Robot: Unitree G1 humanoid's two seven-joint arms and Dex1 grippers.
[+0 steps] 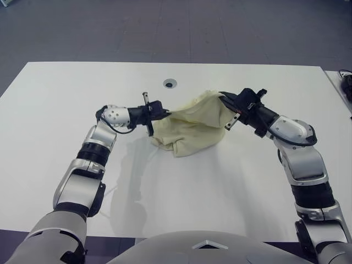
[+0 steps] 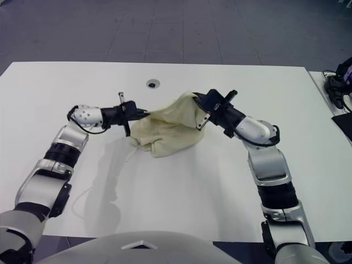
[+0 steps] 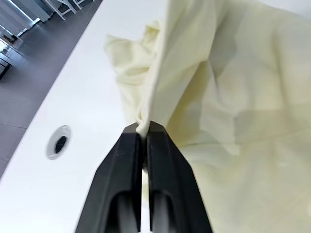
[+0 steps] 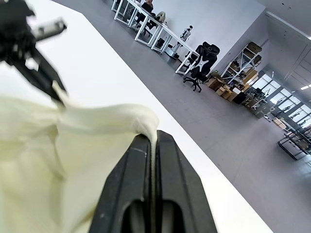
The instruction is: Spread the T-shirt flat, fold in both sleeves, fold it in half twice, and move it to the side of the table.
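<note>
At the middle of a white table [image 1: 66,99], just on the robot's side of a small round cable hole [image 1: 170,83], a pale yellow T-shirt [image 1: 190,124] hangs bunched between two robot arms. The left gripper [image 1: 158,113] has its fingers pressed together on a thin fold at the cloth's left edge, and the wrist camera shows the fabric nipped right at the tips. The right gripper [image 1: 224,99] is likewise clamped on a rolled edge at the far right corner of the bundle, held a little above the tabletop.

The work appears to be at its first step, spreading the shirt flat; no sleeve is folded and nothing is halved. The next move likely calls for drawing the two pinched edges apart until the slack goes out, then laying the cloth down smoothly on the open table nearer the robot. Which parts of the shirt are held, shoulder, hem or sleeve, cannot be told, so a fresh grip may be needed before it opens out properly.

The shirt looks thin and limp, creased all over, sagging from both grips into a crumpled lump whose lower end rests on the table. Neck and sleeves are lost in the folds.
</note>
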